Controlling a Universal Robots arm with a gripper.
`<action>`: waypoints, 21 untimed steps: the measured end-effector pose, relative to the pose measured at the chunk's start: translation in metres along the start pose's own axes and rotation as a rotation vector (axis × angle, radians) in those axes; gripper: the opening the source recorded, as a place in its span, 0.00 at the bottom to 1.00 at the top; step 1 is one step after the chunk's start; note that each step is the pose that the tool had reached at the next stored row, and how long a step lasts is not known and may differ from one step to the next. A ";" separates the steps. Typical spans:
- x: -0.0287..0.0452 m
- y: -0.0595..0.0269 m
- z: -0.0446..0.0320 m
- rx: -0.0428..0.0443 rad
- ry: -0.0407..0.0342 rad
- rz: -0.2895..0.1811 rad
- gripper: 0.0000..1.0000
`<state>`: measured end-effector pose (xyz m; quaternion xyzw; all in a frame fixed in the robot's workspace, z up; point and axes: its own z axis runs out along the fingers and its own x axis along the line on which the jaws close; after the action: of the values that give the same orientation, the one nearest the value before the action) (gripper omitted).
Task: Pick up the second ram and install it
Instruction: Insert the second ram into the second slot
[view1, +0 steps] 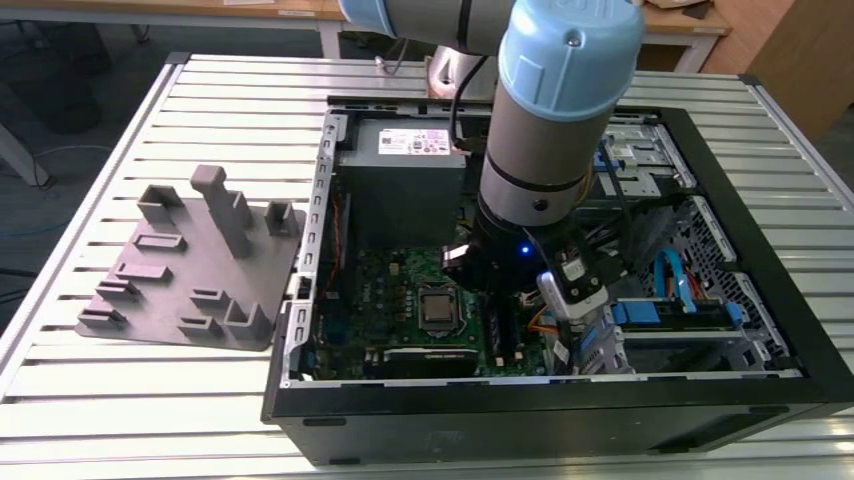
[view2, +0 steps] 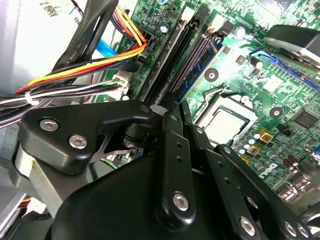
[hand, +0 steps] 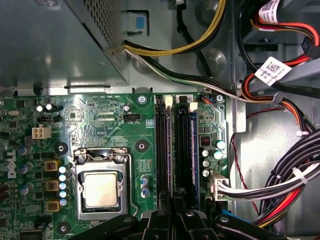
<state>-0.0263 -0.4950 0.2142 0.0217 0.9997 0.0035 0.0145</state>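
My gripper (view2: 176, 111) (hand: 172, 214) is low inside the open computer case, right over the black memory slots (hand: 162, 150) beside the processor socket (hand: 101, 187). Its two fingers are drawn close together. The second ram (view2: 201, 64) (hand: 184, 150), a thin dark green-blue stick, stands on edge in line with a slot and runs straight out from between the fingertips. Its near part is hidden under the gripper body. In the exterior view the arm's wrist (view1: 541, 190) hangs over that spot on the motherboard (view1: 400, 300).
The grey holder plate (view1: 174, 285) lies on the slatted table at the exterior view's left, outside the case (view1: 534, 405). A grey power supply (view1: 400, 190) sits behind the board. Bundled cables (hand: 280, 185) run close beside the slots. Drive bays with blue cables (view1: 674, 290) fill the case's other side.
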 end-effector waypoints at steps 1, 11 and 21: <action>0.0000 0.0000 0.0001 -0.0002 -0.0001 0.000 0.11; -0.0002 0.0001 -0.0017 -0.0008 -0.0002 -0.005 0.11; -0.0010 0.0004 -0.0011 -0.0058 0.0008 -0.024 0.11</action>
<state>-0.0254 -0.4946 0.2153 0.0098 0.9998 0.0062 0.0142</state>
